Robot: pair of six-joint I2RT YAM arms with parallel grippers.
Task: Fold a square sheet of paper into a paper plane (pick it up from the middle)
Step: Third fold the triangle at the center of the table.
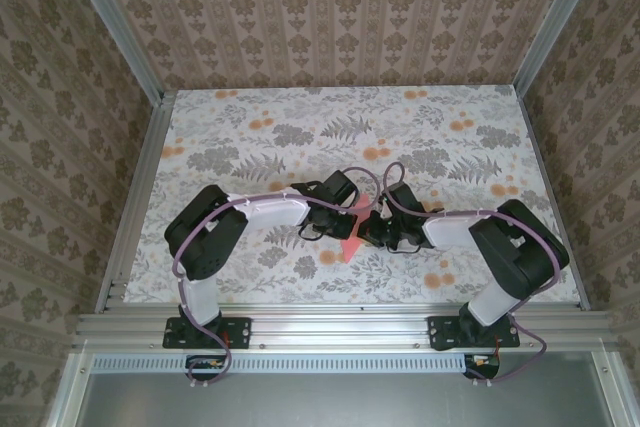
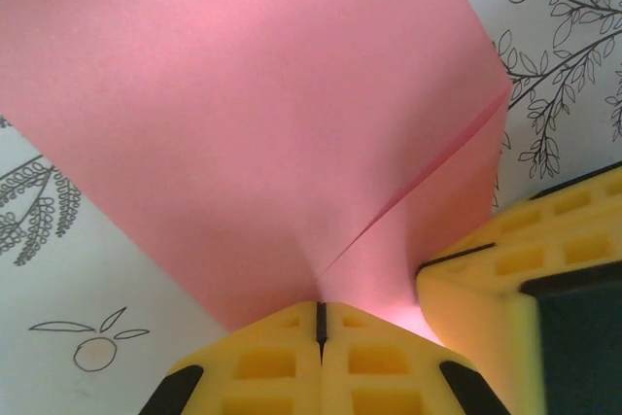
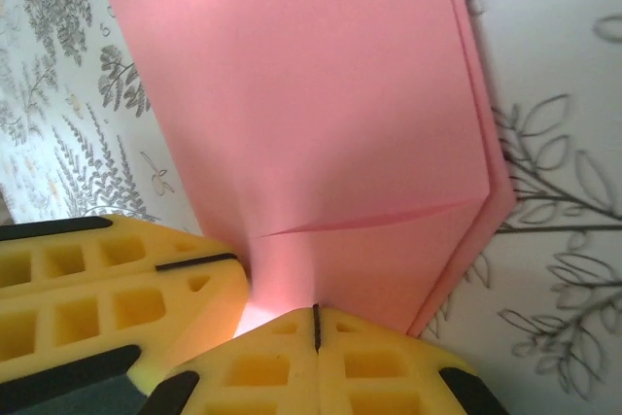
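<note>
Left wrist view: the creased square sheet of paper (image 2: 253, 114) lies on the table, held by the left gripper (image 2: 319, 323) while the closed right gripper (image 3: 316, 326) presses on it. It is judged light, floppy and tearable; grips near the crease (image 2: 408, 191) are advised.

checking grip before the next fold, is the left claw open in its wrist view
No, the left claw is closed tight on the edge of the pink paper, which fans out above it.
</note>
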